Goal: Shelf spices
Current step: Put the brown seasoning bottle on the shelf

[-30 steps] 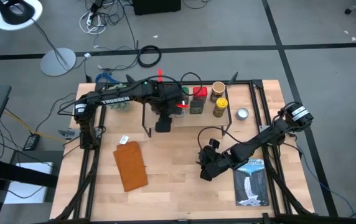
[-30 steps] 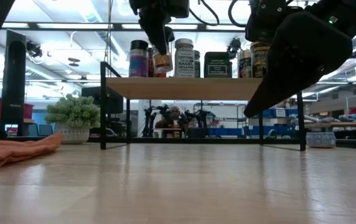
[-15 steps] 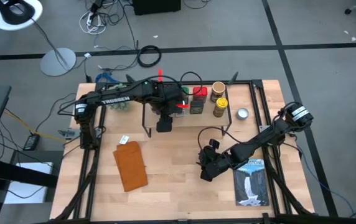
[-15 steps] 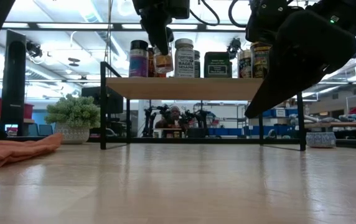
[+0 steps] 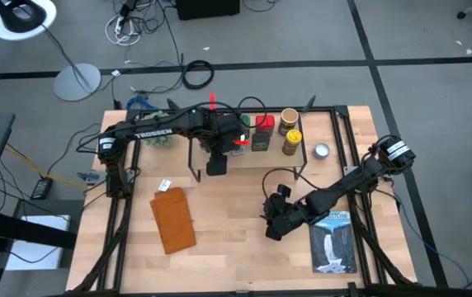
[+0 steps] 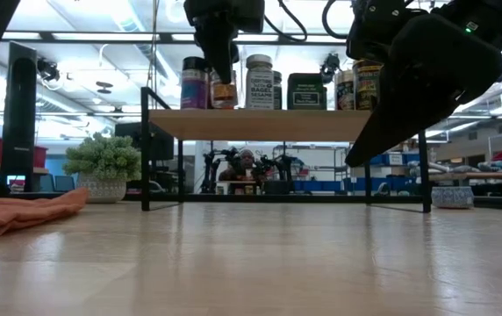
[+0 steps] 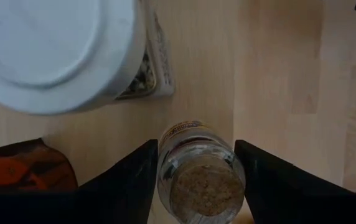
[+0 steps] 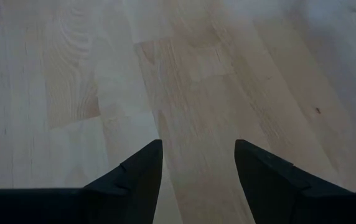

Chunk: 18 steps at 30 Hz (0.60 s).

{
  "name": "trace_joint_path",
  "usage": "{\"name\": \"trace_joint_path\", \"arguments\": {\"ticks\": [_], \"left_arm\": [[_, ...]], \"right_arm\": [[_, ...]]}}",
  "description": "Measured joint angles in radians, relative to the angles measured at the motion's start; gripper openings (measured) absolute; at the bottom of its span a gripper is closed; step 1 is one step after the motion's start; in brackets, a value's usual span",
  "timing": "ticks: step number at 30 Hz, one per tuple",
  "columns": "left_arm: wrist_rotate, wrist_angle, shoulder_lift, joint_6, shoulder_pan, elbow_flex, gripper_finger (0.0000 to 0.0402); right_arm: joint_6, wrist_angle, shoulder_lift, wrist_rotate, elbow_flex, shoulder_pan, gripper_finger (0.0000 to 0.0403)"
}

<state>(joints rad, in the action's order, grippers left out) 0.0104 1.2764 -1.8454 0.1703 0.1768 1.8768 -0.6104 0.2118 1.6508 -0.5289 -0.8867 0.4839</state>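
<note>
My left gripper (image 6: 223,77) hangs over the left part of the shelf (image 6: 260,125) and is shut on a small glass spice jar (image 6: 225,94) with tan contents. Several other spices stand on the board: a dark jar (image 6: 195,83), a white-lidded jar (image 6: 260,82), a dark green tin (image 6: 306,91) and gold-lidded jars (image 5: 290,120). From above, the left arm covers the held jar. My right gripper (image 5: 276,221) is open, low over bare tabletop in front of the shelf, touching nothing. My left gripper pinches the small jar between its two fingers, one finger (image 7: 142,183) on each side of the glass body (image 7: 193,146), just below the tan top (image 7: 206,194). The fingers come from above, pointing down. The jar is upright, its base at the shelf board; whether it rests there I cannot tell.
A small round tin (image 5: 322,151) lies on the table right of the shelf. A blue-and-white book (image 5: 333,242) lies near the right front edge, a folded orange-brown cloth (image 5: 174,219) at the left front, a potted plant (image 6: 102,162) left of the shelf.
My left gripper has come down a little and shifted slightly toward the table's left, still shut on the small jar. The jar, slightly raised and tipped before, now stands upright with its base down at the shelf board.
</note>
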Motion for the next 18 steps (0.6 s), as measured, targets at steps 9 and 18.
{"name": "trace_joint_path", "arguments": {"ticks": [9,18], "left_arm": [[0.026,0.007,0.003,-0.029,0.001,-0.022,0.0256],[0.058,0.005,-0.001,0.007,0.001,-0.025,0.0285]], "right_arm": [[0.000,0.000,0.000,0.000,0.000,0.000,0.0199],[0.000,0.000,0.000,0.000,0.000,0.000,0.0199]]}}
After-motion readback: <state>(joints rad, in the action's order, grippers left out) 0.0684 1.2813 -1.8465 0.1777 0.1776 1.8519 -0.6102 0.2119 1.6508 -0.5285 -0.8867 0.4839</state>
